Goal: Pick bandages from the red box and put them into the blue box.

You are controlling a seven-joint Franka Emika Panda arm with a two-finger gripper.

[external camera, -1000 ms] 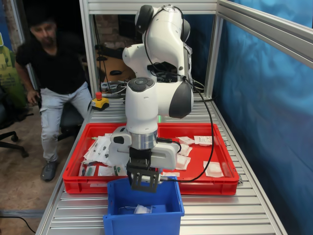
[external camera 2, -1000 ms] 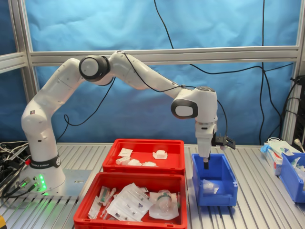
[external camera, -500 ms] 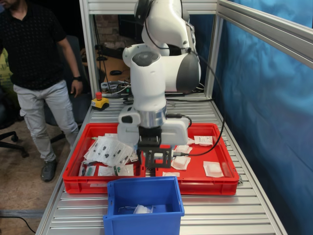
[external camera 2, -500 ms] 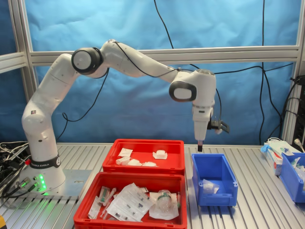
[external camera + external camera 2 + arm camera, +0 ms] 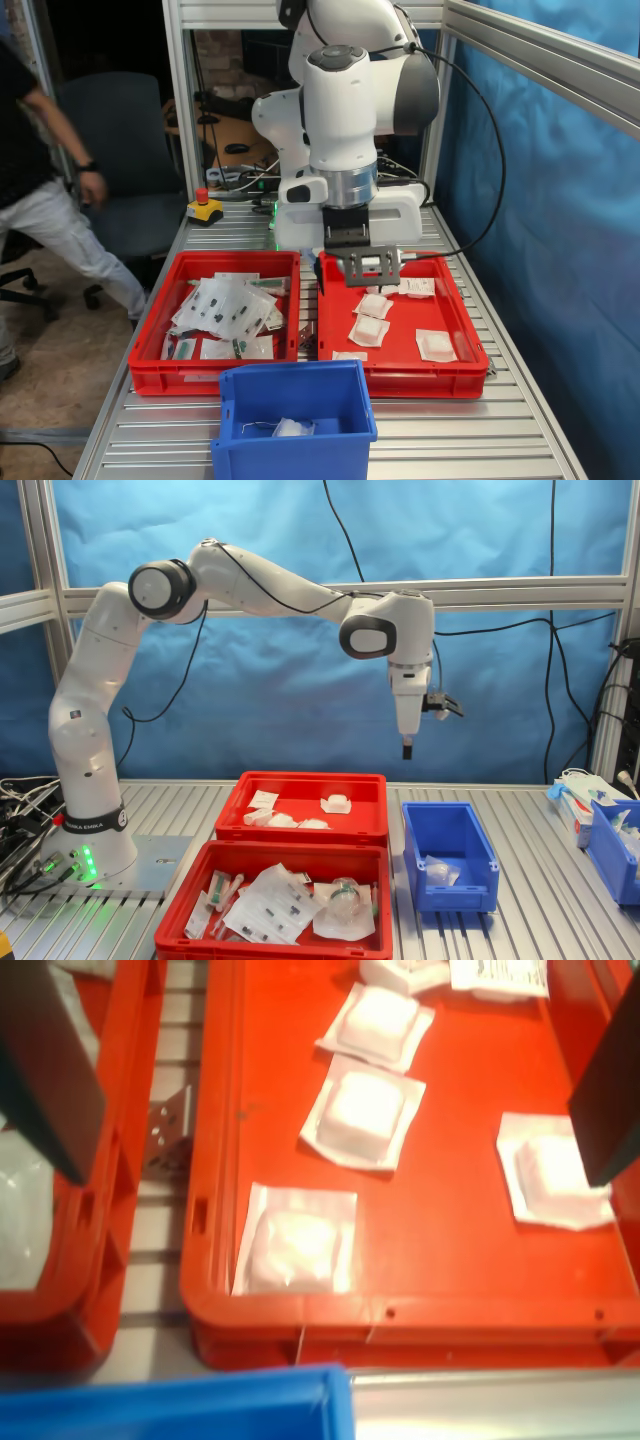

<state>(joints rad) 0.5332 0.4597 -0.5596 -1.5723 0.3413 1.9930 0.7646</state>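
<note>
My gripper [image 5: 360,280] hangs open and empty high above the red box [image 5: 464,318], whose floor holds several bandages [image 5: 369,331]. In the second exterior view the gripper [image 5: 407,750] is in the air between the rear red box [image 5: 300,778] and the blue box [image 5: 450,865]. The wrist view looks down past both dark fingers [image 5: 50,1070], which stand wide apart over the bandages [image 5: 362,1112] on the red box floor [image 5: 450,1230]. One bandage [image 5: 438,869] lies in the blue box, and the first exterior view shows this box [image 5: 295,445] nearest the camera.
A twin red crate [image 5: 148,345] with long clear packets sits beside the red box, and it shows in the second exterior view [image 5: 290,853] too. A person [image 5: 45,190] moves at the first exterior view's left. Another blue bin [image 5: 612,850] stands at the second exterior view's right. Aluminium frame posts [image 5: 180,120] surround the table.
The gripper rose out of the blue box and moved back over the red box, empty. The person walked towards the first exterior view's left.
</note>
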